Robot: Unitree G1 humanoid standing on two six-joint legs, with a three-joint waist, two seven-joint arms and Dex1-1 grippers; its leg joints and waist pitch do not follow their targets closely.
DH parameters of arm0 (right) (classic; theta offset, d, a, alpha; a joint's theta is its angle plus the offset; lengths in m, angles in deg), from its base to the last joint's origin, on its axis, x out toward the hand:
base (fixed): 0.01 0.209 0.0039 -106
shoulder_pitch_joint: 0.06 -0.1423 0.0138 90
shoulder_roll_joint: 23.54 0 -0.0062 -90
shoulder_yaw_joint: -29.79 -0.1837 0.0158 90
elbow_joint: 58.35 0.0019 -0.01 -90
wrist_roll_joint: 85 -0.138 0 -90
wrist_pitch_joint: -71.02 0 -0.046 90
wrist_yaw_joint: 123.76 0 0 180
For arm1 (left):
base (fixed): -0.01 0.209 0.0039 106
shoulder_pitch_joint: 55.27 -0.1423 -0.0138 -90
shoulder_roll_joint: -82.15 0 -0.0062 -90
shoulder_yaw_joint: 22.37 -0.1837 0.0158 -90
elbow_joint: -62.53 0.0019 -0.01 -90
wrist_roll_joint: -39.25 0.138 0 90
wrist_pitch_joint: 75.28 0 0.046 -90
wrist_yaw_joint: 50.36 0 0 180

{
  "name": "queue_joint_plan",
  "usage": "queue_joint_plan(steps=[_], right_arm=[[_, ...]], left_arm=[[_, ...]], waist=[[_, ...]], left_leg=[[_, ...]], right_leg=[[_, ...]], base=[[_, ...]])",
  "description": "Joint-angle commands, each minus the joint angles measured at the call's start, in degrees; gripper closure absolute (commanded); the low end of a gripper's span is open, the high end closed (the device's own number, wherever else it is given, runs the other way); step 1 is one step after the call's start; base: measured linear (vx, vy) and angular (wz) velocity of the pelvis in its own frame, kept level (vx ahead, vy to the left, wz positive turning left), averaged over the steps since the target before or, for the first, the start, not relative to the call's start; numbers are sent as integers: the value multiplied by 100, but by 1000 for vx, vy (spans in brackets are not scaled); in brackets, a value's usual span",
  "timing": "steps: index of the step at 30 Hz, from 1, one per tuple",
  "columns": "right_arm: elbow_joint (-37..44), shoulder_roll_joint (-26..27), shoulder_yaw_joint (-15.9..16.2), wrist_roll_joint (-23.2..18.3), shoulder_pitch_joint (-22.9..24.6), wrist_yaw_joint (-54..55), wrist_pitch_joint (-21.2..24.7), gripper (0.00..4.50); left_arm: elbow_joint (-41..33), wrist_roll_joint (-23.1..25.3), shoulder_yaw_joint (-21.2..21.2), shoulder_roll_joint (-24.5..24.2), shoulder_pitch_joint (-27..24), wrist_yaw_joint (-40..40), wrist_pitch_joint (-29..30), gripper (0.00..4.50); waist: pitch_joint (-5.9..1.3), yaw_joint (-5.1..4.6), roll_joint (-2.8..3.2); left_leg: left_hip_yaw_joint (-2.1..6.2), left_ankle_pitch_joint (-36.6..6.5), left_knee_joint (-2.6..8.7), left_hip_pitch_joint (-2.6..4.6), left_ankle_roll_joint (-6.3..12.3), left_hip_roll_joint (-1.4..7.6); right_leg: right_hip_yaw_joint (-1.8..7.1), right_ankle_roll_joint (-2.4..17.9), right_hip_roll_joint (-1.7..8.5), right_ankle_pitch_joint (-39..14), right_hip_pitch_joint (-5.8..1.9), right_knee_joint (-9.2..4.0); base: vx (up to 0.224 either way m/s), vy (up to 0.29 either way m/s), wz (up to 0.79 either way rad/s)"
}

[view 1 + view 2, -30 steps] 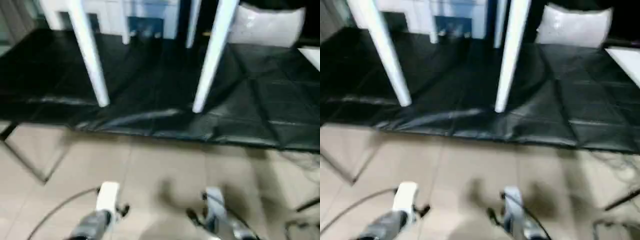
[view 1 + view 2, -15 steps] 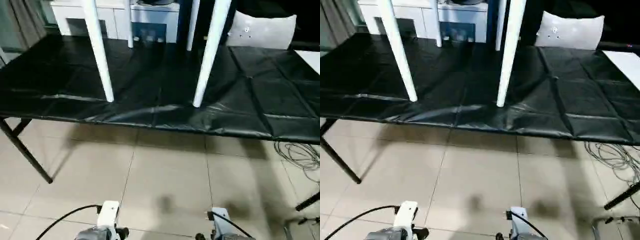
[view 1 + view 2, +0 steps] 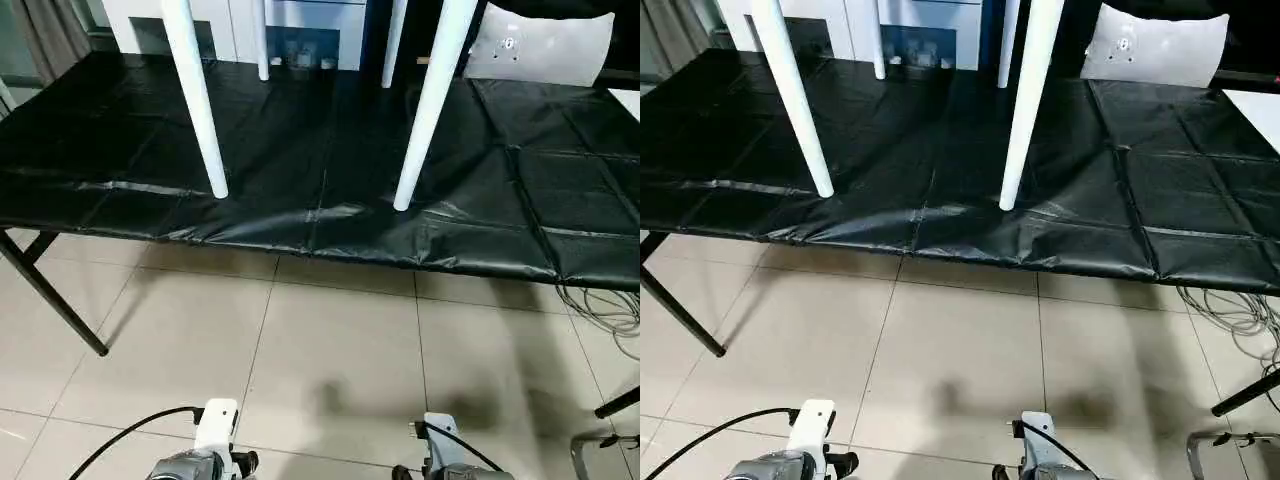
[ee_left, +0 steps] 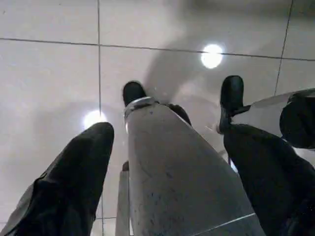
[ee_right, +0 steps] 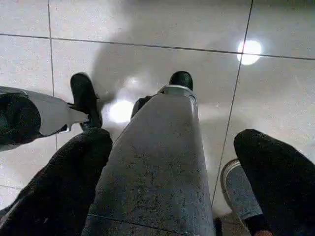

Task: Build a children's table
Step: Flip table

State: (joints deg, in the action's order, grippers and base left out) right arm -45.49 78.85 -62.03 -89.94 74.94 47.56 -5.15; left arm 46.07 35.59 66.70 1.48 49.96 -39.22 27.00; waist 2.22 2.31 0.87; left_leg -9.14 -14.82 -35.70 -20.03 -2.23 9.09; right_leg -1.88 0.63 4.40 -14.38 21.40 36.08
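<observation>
The children's table [image 3: 430, 110] stands on its four legs at twelve o'clock on the black tabletop [image 3: 520, 200], both wide-open, empty pincers, left [image 4: 162, 147] and right [image 5: 177, 162], hanging floorward, so a bump could topple it.

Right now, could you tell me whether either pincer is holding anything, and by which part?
Nothing is held: the left pincer and right pincer are both open over the tiled floor.
</observation>
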Motion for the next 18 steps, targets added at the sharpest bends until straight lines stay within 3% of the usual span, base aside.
queue_joint_plan(steps=[1, 4, 7, 18], right_arm=[[-73, -3, -4, -6, 50, 20, 73, 0], [-73, -3, -4, -6, 50, 20, 73, 0], [-73, -3, -4, -6, 50, 20, 73, 0], [-73, -3, -4, -6, 50, 20, 73, 0]], left_arm=[[30, 1, 35, -17, -4, 11, 12, 44], [30, 1, 35, -17, -4, 11, 12, 44], [30, 1, 35, -17, -4, 11, 12, 44], [30, 1, 35, -17, -4, 11, 12, 44]], waist=[[-213, 11, 34], [-205, 10, 41], [-203, 11, 44], [-204, 9, 45]], left_leg=[[110, -438, 513, 28, 630, 478], [86, -606, 537, 29, 405, 483], [71, -590, 546, 17, 302, 489], [70, -527, 553, 8, 290, 491]], right_leg=[[237, 1893, 532, 354, -207, -409], [238, 1825, 527, 276, -207, -424], [231, 1762, 530, 256, -215, -427], [227, 1728, 536, 340, -216, -429]], base=[[0, 0, 0], [0, 0, 0], [0, 0, 0], [0, 0, 0]])
